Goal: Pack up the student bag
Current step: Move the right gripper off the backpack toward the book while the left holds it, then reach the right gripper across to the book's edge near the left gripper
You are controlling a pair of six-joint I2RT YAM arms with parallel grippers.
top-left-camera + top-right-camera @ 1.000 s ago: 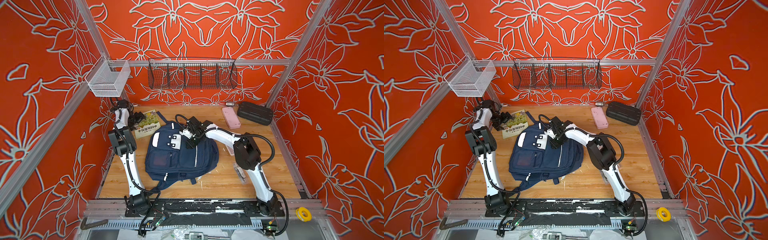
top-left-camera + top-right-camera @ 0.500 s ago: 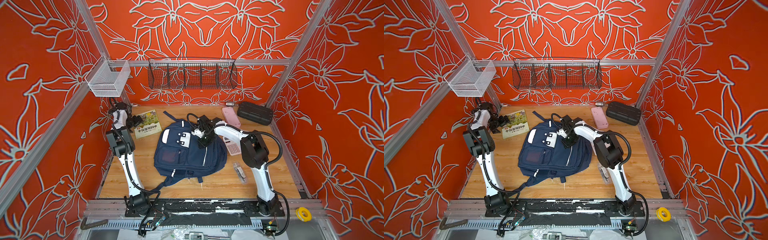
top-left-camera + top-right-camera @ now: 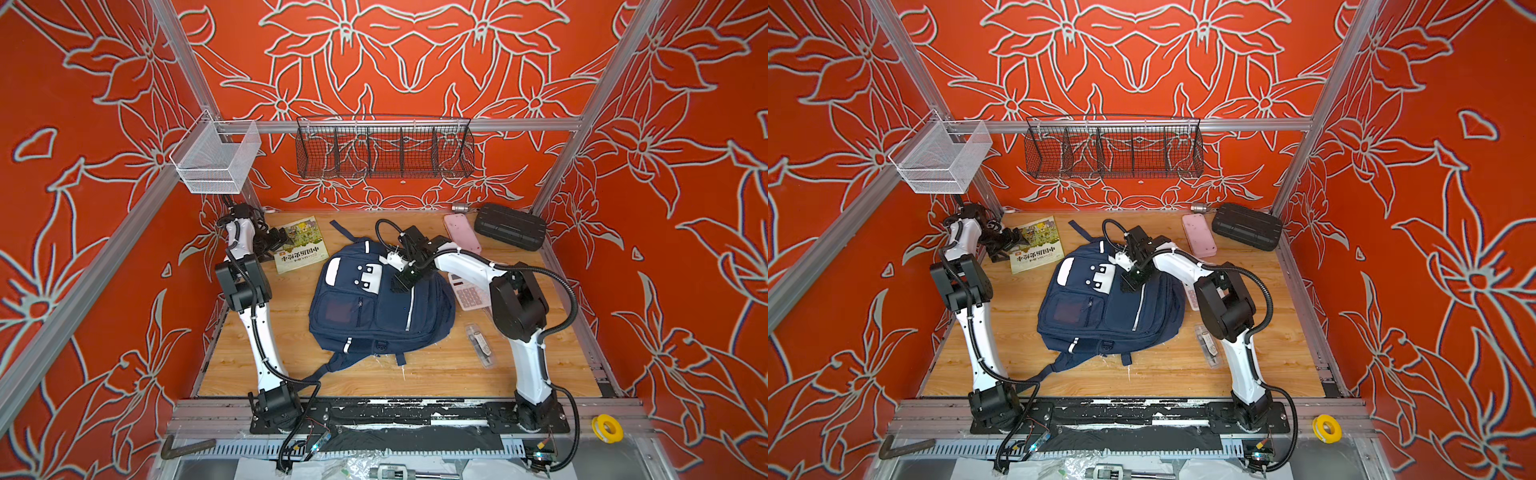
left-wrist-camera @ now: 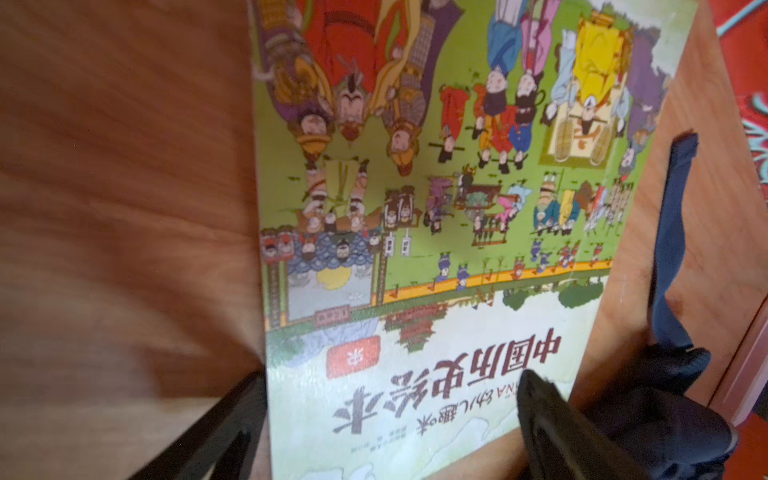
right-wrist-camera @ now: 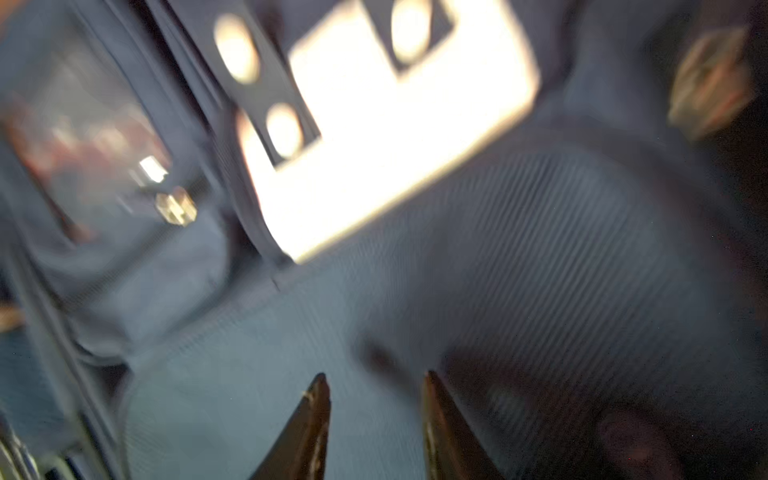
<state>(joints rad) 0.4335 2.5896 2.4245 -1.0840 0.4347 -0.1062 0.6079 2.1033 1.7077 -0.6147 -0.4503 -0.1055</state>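
While the student bag (image 3: 374, 307) is lying front-up in the middle of the table (image 3: 436, 374), straps trailing toward the near edge, the right hand (image 5: 375, 376) is pointing down at its upper right part. Its fingers are standing partly apart, with only navy fabric showing between them and nothing gripped. The left hand (image 4: 392, 374) is gaping wide at the picture book (image 3: 299, 245) beside the bag, one finger over the cover and one off its edge.
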